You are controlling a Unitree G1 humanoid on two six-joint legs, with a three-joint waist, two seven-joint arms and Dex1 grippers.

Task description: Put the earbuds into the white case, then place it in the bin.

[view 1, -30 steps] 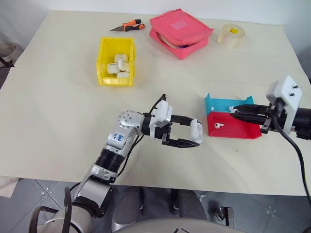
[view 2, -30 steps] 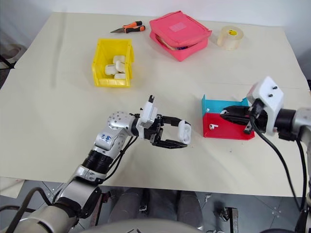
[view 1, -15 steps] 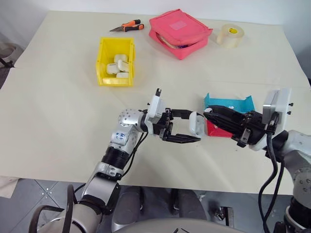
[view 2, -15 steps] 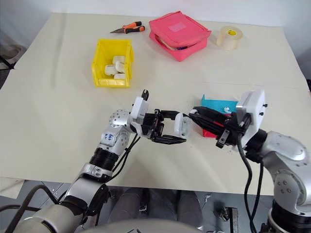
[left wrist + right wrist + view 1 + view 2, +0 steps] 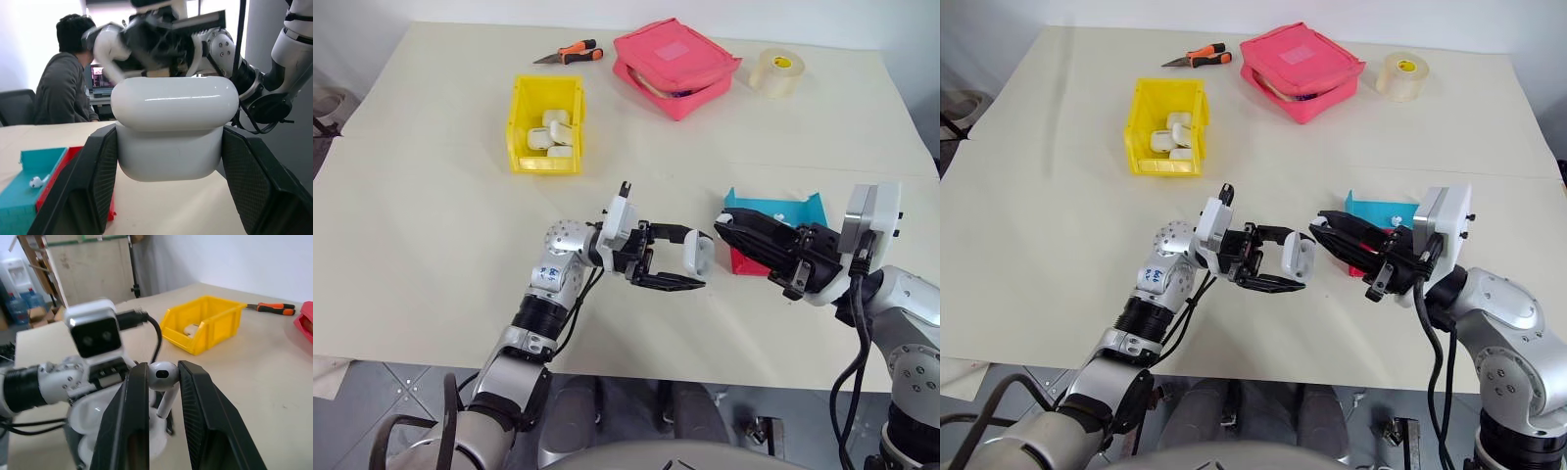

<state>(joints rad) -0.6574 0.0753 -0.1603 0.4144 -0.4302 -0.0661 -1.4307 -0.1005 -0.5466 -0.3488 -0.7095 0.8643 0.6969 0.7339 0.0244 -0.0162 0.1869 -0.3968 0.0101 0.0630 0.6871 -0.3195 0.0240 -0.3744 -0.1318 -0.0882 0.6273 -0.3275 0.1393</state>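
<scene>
My right pincer [image 5: 159, 382] pinches one earbud [image 5: 162, 375] by its head, stem pointing down toward the case [image 5: 698, 255]. My left pincer [image 5: 690, 266] is clamped on that case, holding it above the table [image 5: 431, 245] with its open top turned toward the right pincer. The two tips are nearly touching over the table's near middle.

The risks I see: the bud sits between ribbed pads on a round, glossy head, so a small nudge against the case rim could roll it out and drop it to the table. The stem must meet its socket; if my wrist is angled off, it will jam on the edge or land crooked. Pushing too hard could twist the case in my left grip, since that shell is slick too. I cannot tell whether the lid stands clear of the approach.

Another earbud [image 5: 35, 182] lies in the tray [image 5: 773, 208] just behind. The bin [image 5: 546, 125], already holding several cases, stands well apart toward the far left.
</scene>
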